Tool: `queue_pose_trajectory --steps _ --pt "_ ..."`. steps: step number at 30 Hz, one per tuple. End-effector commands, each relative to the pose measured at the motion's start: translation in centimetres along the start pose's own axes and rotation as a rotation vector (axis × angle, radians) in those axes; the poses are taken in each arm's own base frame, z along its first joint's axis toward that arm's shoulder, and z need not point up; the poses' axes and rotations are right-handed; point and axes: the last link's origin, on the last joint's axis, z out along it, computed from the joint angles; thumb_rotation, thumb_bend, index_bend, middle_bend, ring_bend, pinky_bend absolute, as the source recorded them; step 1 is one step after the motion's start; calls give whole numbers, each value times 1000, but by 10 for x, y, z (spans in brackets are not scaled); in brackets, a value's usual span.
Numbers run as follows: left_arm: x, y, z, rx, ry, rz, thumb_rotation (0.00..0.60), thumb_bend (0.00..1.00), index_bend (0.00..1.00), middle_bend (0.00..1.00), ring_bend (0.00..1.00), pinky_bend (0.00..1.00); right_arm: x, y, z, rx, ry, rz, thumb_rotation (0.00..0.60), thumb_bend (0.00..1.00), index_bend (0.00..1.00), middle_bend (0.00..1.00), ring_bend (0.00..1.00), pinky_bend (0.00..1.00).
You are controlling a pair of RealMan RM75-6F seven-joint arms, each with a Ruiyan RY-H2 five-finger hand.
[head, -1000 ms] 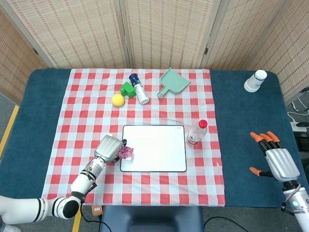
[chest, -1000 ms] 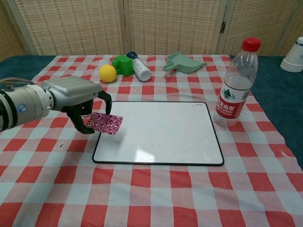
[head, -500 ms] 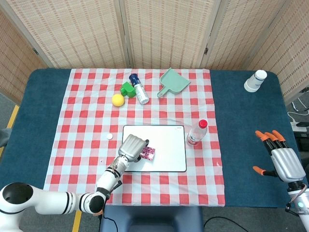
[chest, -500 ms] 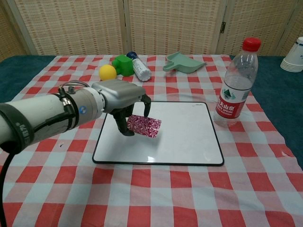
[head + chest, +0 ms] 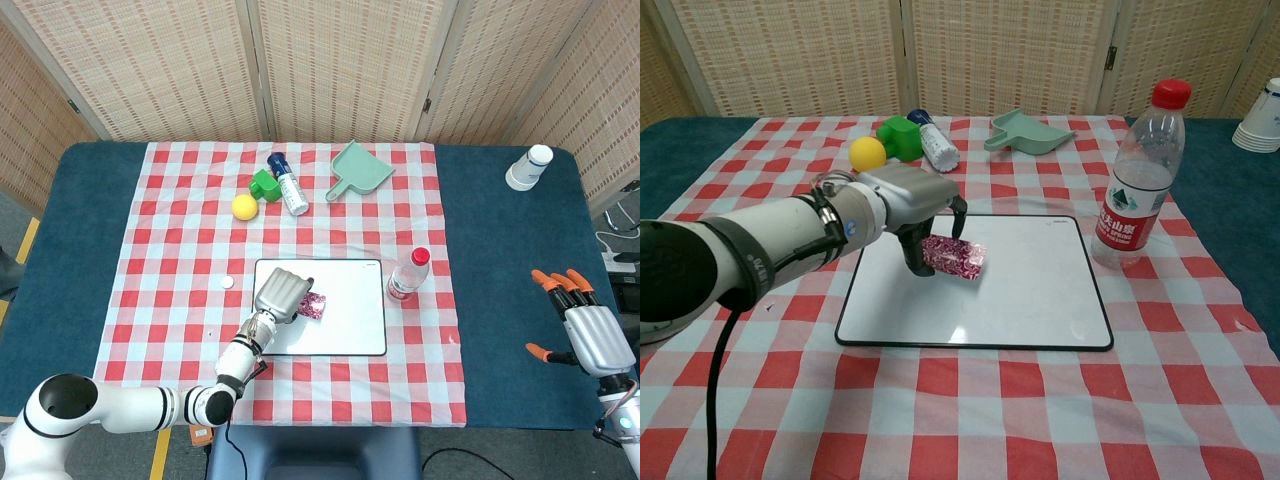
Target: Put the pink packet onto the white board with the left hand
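Your left hand [image 5: 920,205] holds the packet [image 5: 953,256] above the board [image 5: 1040,290], its fingers [image 5: 912,252] closed on the packet's left end. The packet hangs over the left-centre part of the board, and its shadow falls on the white surface below. Whether it already touches the board cannot be told from either view.

To finish the step:
- Lower the hand straight down until the packet lies flat on the board.
- Keep the packet inside the black rim; there is ample bare board to the right and toward you.
- Open the fingers only once the packet is supported, then lift the hand clear upward so the fingers do not drag it off. The packet looks light and may cling or slide.

Your right hand [image 5: 584,330] is well apart at the right edge of the table [image 5: 500,300], fingers spread, holding nothing. Leave it there.

The board lies on a red-and-white cloth [image 5: 150,250] over the blue table. A bottle [image 5: 1138,180] stands just beside the board's right edge; avoid sweeping toward it. Farther back lie a ball [image 5: 244,206], a green block [image 5: 264,184], a tube [image 5: 291,187] and a dustpan [image 5: 360,168]. A cup stack [image 5: 528,167] stands at the far right corner. Woven screens [image 5: 330,60] close off the back
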Motion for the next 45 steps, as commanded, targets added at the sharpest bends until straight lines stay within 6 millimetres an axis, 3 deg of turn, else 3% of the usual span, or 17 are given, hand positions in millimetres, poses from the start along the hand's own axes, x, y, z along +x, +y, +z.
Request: queue_pose_trajectory --steps 1,8,14,22,27,45 --pt "-2 -3 0 5 -1 -17 600 241 369 1000 1000 1000 0 0 0 1 -1 -1 600 27 34 152 57 63" --pt "0 -8 -3 -4 6 -73 600 204 226 1000 1000 1000 -3 -2 0 5 -6 -8 600 27 34 152 57 63" --pt "6 -20 -10 12 41 -69 600 203 219 1000 1000 1000 -4 -1 2 0 -11 -12 600 27 34 153 57 63" --pt "0 -88 -24 145 39 -16 600 217 341 1000 1000 1000 -7 -5 2 7 -18 -22 600 27 34 152 57 63" --pt "-13 -112 -32 173 32 -11 600 235 395 1000 1000 1000 -10 -6 2 7 -25 -31 600 27 34 152 57 63" --pt "-40 -129 -23 195 46 -39 600 241 389 1000 1000 1000 -12 -4 7 -12 -36 -36 600 27 34 152 57 63"
